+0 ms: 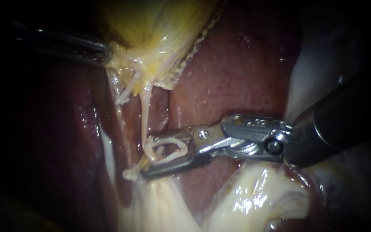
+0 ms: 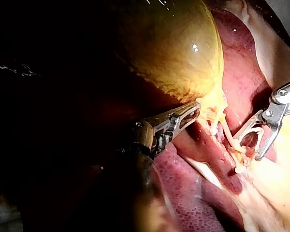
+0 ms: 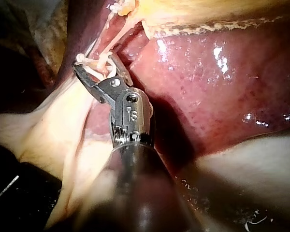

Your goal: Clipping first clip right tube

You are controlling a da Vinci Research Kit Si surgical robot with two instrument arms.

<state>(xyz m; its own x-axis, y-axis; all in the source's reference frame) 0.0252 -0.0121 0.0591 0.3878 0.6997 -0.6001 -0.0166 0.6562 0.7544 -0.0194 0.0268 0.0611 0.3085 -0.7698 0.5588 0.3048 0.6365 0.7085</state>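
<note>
The right tube (image 1: 144,111) runs as a thin pale strand down from the yellow gallbladder (image 1: 159,25) over the liver (image 1: 237,77). My right instrument (image 1: 147,157) comes in from the right. Its jaws stand apart and straddle the tube's lower part. A white clip (image 1: 170,159) lies between them with one arm along each jaw. The right instrument (image 3: 93,62) shows the same hold in its wrist view. My left instrument (image 1: 106,56) is shut on the gallbladder's narrow lower end and holds it taut; the left wrist view shows those jaws (image 2: 191,115) on the yellow tissue.
A second thin pale strand (image 1: 123,96) hangs just left of the right tube. Pale fatty tissue (image 1: 254,197) lies below the right instrument's shaft. Dark red liver surrounds the tubes on both sides.
</note>
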